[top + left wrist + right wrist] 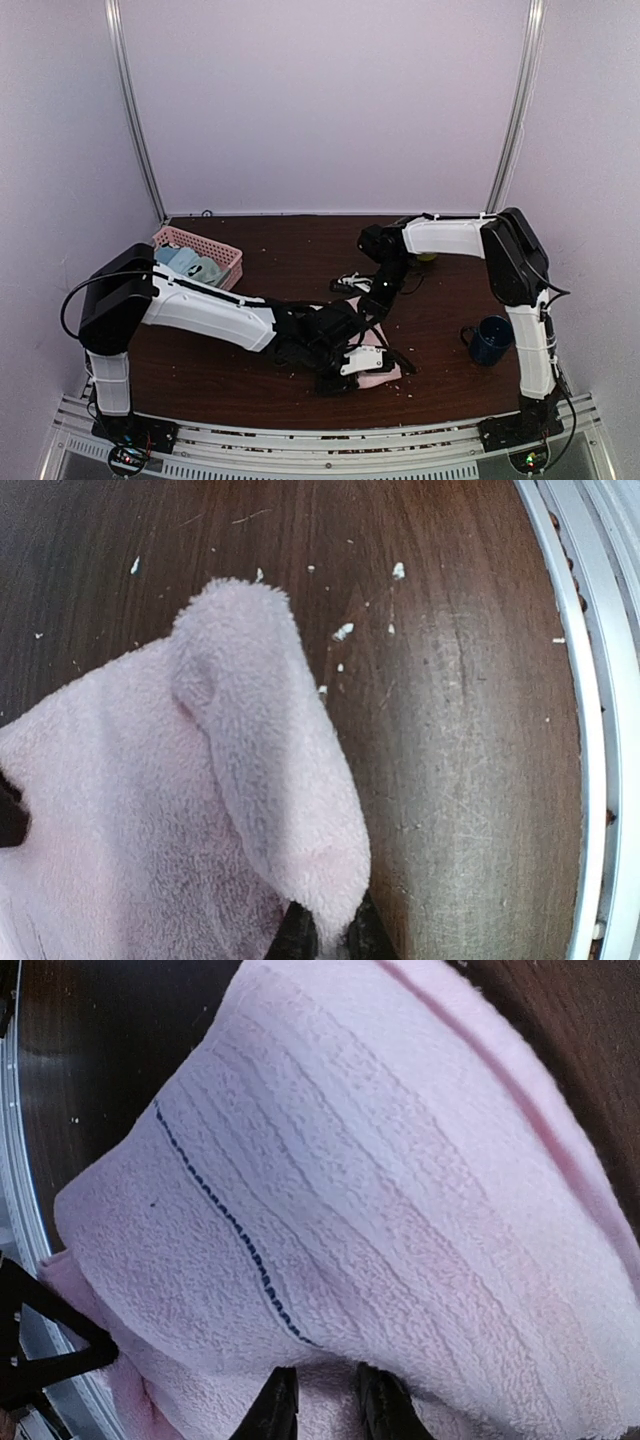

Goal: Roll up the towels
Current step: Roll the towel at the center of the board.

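A pale pink towel (381,374) lies bunched near the table's front edge, under both grippers. In the left wrist view a folded flap of this towel (250,780) runs down into my left gripper (330,932), which is shut on the flap's end. In the right wrist view the ribbed towel (340,1180) with its dark stitched line fills the frame. My right gripper (330,1400) has its dark fingers (283,1408) apart, tips tucked at the edge of a fold, cloth showing in the gap. A blue-grey towel (208,269) sits in the basket.
The pink basket (232,262) stands at the back left with blue-grey cloth (180,258) in it. A dark blue mug (491,340) is on the right by the right arm. The metal rail (600,730) runs along the front edge, close to the towel.
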Robot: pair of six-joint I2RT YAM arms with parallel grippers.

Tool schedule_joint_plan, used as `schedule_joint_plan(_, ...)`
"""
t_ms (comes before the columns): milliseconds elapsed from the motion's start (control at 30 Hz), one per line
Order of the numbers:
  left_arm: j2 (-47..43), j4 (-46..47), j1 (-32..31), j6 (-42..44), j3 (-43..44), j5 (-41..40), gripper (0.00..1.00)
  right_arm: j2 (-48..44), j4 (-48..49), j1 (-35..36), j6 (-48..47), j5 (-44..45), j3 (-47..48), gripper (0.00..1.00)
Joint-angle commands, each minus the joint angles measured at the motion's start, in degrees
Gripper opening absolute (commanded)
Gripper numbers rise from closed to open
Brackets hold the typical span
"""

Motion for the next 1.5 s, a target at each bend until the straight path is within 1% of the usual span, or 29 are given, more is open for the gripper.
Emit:
schedule_joint_plan(0,2.5,-6.0,1.6,-4.5,0.0,9.2,0.06,2.7,-1.1,-0.2,-0.2,0.2,7.2,0.25)
schedule_joint_plan(167,2.7,-5.0,5.6,-7.8,1.4,18.7,0.07,-8.4,-3.0,-3.3,1.9,-1.1,15.2,0.38)
schedule_joint_plan(233,3.7,-4.8,7.6,-9.2,1.6,23.9,0.08,-13.8,-2.4,-5.6,3.8,-1.3,16.8,0.40)
schedule_joint_plan(300,4.5,-3.3,9.8,-10.7,0.9,28.2,0.08,-19.9,-0.4,-8.3,5.2,-3.2,16.3,0.41)
schedule_joint_plan(367,5.1,1.0,11.7,-13.1,-1.2,32.5,0.08,-27.4,2.6,-10.1,5.6,-6.6,13.1,0.42)
schedule_joint_plan(433,5.9,4.7,13.6,-16.1,-3.2,35.8,0.08,-34.5,4.5,-10.2,3.0,-11.4,7.6,0.42)
schedule_joint_plan(533,7.5,9.1,15.9,-19.5,-5.0,40.0,0.08,-44.0,7.9,-8.2,-0.6,-19.4,-4.6,0.42)
schedule_joint_plan(567,8.1,10.7,16.5,-20.7,-5.6,41.8,0.08,-46.4,7.7,-6.6,-3.5,-20.4,-8.7,0.42)
schedule_joint_plan(633,10.0,12.1,17.4,-22.5,-5.9,45.2,0.08,-49.8,6.1,-1.8,-9.3,-15.9,-15.3,0.42)
schedule_joint_plan(733,13.0,10.6,17.7,-23.2,-4.4,47.4,0.08,-50.0,1.1,5.3,-15.9,-8.4,-21.2,0.38)
schedule_joint_plan(833,14.9,6.6,17.8,-22.5,-1.7,47.8,0.08,-50.6,0.7,10.7,-16.9,-5.2,-25.8,0.37)
schedule_joint_plan(900,15.7,4.0,17.8,-22.0,0.3,48.1,0.08,-50.7,3.8,13.6,-15.9,-2.9,-29.1,0.38)
schedule_joint_plan(933,16.0,3.3,17.9,-22.1,0.9,48.2,0.07,-50.6,4.9,14.7,-15.2,-1.3,-30.8,0.40)
schedule_joint_plan(1067,16.9,1.4,18.0,-23.0,2.0,49.1,0.07,-49.8,17.3,19.4,-11.2,9.9,-38.6,0.48)
schedule_joint_plan(1167,17.3,1.0,18.0,-23.8,2.0,49.4,0.07,-46.4,23.9,21.1,-10.8,17.1,-42.2,0.49)
schedule_joint_plan(1267,17.4,0.5,18.0,-23.7,2.1,49.2,0.08,-41.7,27.7,21.6,-11.5,20.1,-42.7,0.49)
schedule_joint_plan(1467,17.2,-0.9,18.0,-23.0,2.7,48.9,0.09,-35.8,32.3,23.2,-12.6,21.5,-42.7,0.49)
